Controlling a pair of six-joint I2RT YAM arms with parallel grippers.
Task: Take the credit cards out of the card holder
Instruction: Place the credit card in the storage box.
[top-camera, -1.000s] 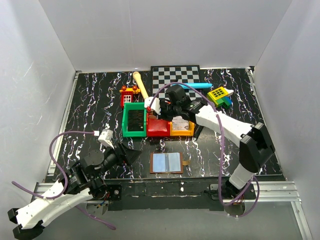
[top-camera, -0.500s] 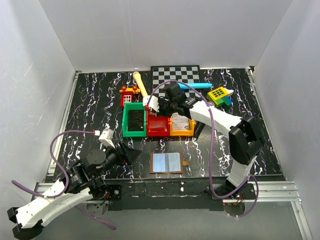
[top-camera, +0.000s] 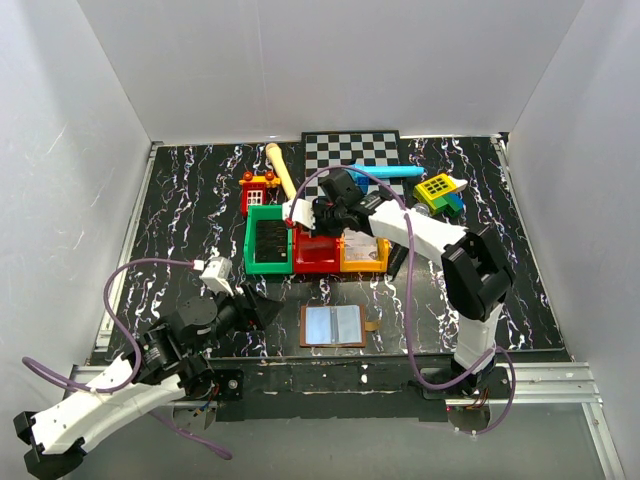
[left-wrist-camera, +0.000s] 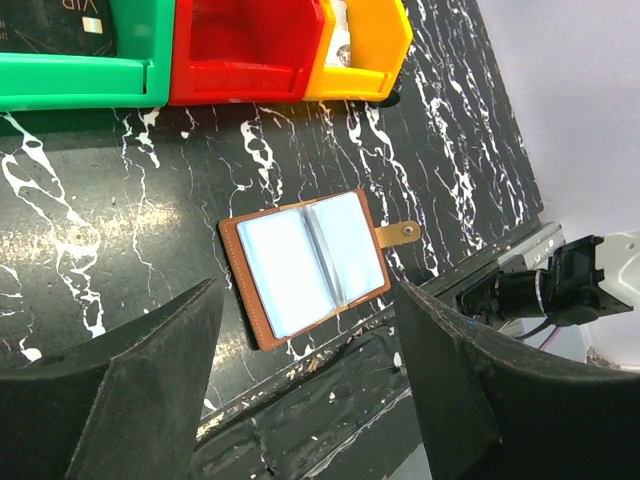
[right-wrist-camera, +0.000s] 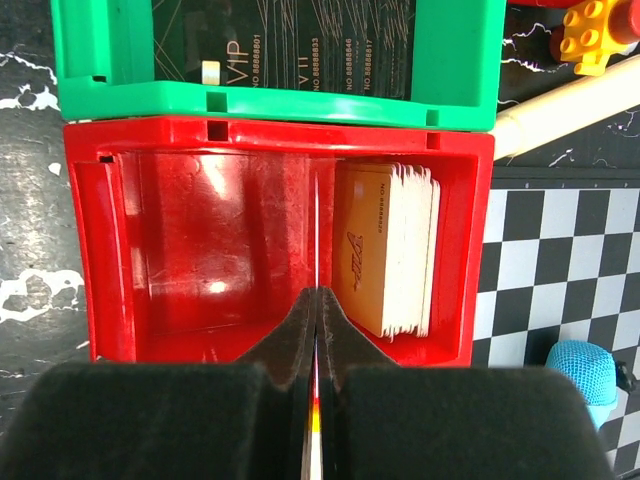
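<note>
At the left, the left gripper (top-camera: 268, 308) hangs well above the table with its jaws apart and nothing between them, just beside the card holder (left-wrist-camera: 305, 265). Further back, the green bin (right-wrist-camera: 270, 100) has black cards marked VIP (right-wrist-camera: 280, 40) lying flat in it. Next to it, the red bin (right-wrist-camera: 90, 250) has a stack of tan cards (right-wrist-camera: 385, 250) against its back wall. The right gripper (right-wrist-camera: 316, 300) is above this bin, its fingers pressed together on what looks like one thin card (right-wrist-camera: 315, 230) held on edge. The card holder lies open and flat near the front edge of the table. Both pale blue panels look empty, so I judge the work is almost finished and only this last card must be dropped. The orange bin (top-camera: 363, 266) at the right holds something pale, but I cannot make out what. I also cannot see whether any card hides deeper in the sleeves of the holder.
</note>
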